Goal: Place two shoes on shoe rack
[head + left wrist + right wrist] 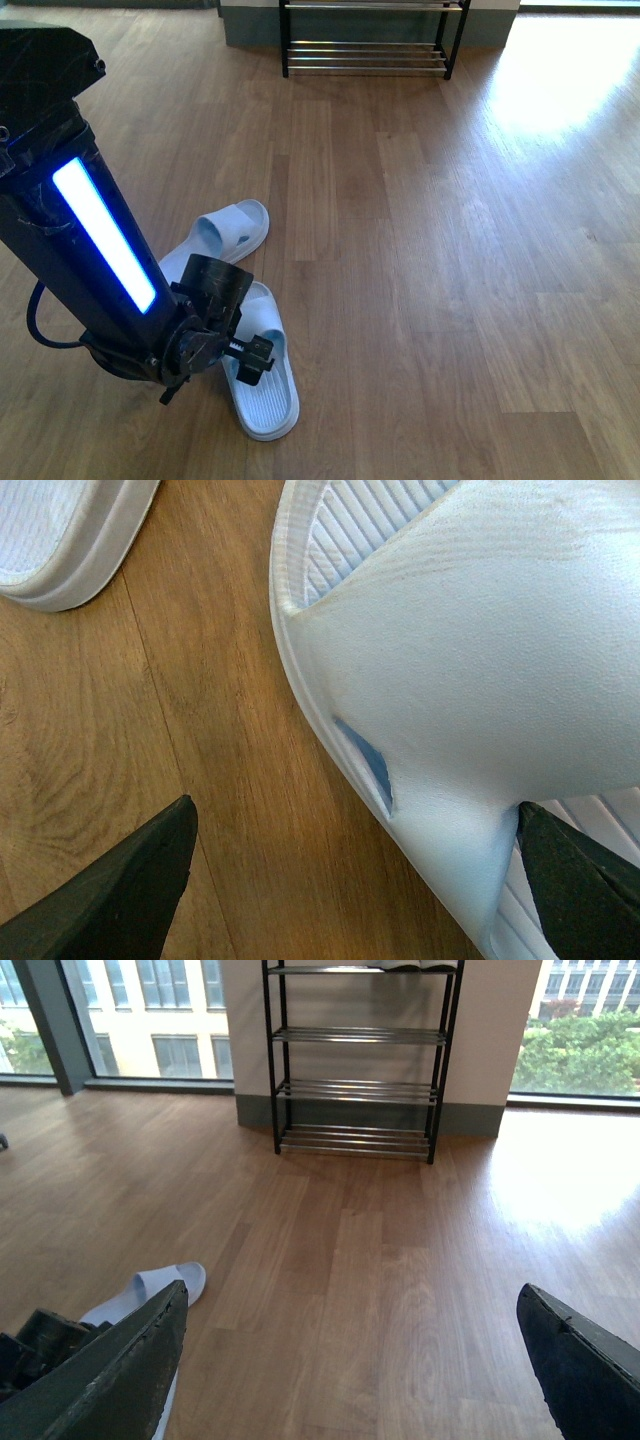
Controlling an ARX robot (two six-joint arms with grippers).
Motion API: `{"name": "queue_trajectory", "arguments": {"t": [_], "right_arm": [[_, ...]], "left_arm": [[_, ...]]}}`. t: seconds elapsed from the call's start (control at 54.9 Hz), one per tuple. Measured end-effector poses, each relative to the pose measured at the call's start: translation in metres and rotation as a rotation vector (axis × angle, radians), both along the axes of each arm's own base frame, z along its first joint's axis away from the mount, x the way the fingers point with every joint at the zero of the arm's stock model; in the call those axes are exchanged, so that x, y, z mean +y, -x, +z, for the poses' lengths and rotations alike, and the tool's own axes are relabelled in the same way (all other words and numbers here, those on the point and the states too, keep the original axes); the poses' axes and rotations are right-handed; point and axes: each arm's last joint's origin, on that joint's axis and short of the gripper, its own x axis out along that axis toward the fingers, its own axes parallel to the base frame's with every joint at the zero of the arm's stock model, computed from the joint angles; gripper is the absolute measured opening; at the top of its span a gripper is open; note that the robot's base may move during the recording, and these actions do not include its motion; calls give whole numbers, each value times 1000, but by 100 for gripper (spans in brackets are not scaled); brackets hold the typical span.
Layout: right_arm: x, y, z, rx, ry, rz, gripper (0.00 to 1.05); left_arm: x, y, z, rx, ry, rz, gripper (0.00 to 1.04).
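Front view: the shoe rack (pixel 365 45) stands against the wall, and only its lower chrome bars are in frame. Two light-blue slides lie on the wooden floor (pixel 430 260), both well apart from the shoe rack. The inner slide (pixel 232 232) is the one nearer the shoe rack. The outer slide (pixel 265 385) lies just beyond it, farther from the shoe rack, with its strap end toward the inner slide.

The left arm (pixel 95 240), which carries a lit blue strip, slants down to the outer slide. The left gripper (pixel 250 355) sits over that slide's strap.

Left wrist view: the left gripper (pixel 355 810) is spread wide and grips nothing. One finger (pixel 120 890) is over bare floor beside the outer slide (pixel 470 680). The other finger (pixel 580 880) is over the ribbed footbed at the strap's edge, and contact cannot be confirmed. The slide's side wall lies between the two fingers. An edge of the inner slide (pixel 60 540) shows nearby.

Right wrist view: the right gripper (pixel 350 1300) is also spread apart and holds nothing. It faces the shoe rack (pixel 358 1060) from well away, with four tiers visible. The inner slide (pixel 150 1285) shows beside one finger (pixel 130 1370).
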Motion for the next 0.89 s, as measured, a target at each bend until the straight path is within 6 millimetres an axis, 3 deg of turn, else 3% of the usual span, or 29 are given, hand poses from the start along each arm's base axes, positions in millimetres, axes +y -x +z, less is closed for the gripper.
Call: {"name": "queue_trajectory", "arguments": {"t": [0.219,0.693,0.893], "right_arm": [[0,0,0,0,0,0,95],[0,0,0,0,0,0,95],[0,0,0,0,0,0,95]], "left_arm": [[-2,3,-5,36,145,-13,95],[13,-7,-6,-77,54,36,95],[14,-5,-10,-68,23,29,55]]}}
